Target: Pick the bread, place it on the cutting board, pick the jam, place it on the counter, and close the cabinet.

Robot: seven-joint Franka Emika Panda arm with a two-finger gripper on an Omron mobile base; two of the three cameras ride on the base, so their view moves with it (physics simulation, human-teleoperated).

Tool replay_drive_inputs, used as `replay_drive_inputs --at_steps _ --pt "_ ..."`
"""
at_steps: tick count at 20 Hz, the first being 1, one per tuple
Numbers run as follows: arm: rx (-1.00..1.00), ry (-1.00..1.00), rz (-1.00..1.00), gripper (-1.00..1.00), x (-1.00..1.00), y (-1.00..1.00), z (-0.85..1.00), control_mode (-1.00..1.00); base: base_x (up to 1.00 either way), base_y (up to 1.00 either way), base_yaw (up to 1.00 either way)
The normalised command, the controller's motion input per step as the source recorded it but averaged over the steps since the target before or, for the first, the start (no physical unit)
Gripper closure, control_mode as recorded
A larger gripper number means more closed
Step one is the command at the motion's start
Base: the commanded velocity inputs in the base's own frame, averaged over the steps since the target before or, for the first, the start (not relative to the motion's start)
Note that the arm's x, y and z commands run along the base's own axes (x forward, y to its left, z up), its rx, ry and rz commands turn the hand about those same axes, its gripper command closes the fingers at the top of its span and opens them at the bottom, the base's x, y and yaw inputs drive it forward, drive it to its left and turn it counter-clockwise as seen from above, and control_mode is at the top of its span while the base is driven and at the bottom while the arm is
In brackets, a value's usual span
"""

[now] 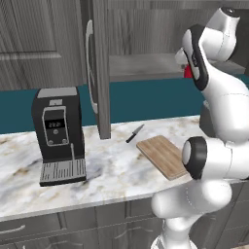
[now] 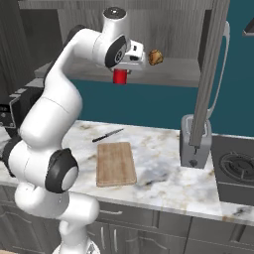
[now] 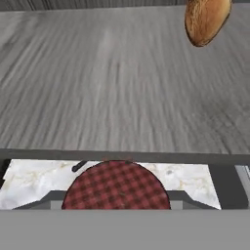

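Bread (image 2: 156, 57) was seen on open cabinet (image 2: 163, 74) shelf, not yet moved. Cutting board (image 2: 115, 163) lay bare on counter (image 2: 158, 173), knife (image 2: 107, 135) just beside it. Jam (image 2: 119, 76) was held off shelf edge, gripper (image 2: 130, 60) fingers clamped on it; plaid lid was seen between fingertips in hand view. Bread step judged skipped or pending; jam placement and cabinet door (image 2: 208, 74) closing were left undone.

The coffee machine (image 1: 57, 138) display shows digits too blurred to read
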Motion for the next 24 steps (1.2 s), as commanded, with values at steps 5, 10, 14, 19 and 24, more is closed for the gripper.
replay_drive_inputs --at_steps 5,10,14,19,24 --pt "0.00 -0.08 0.00 1.00 -0.40 -0.14 -0.54 -1.00 0.00 0.00 0.00" --pt "0.00 -0.05 0.00 1.00 -0.18 -0.09 -0.53 -1.00 0.00 0.00 0.00" --pt "0.00 -0.04 0.00 1.00 0.00 -0.12 -0.40 -1.00 0.00 0.00 0.00" --pt "0.00 -0.01 0.00 1.00 0.00 -0.18 -0.45 -1.00 0.00 0.00 0.00" --pt "0.00 0.00 0.00 1.00 0.00 -0.26 -0.44 -1.00 0.00 0.00 0.00"
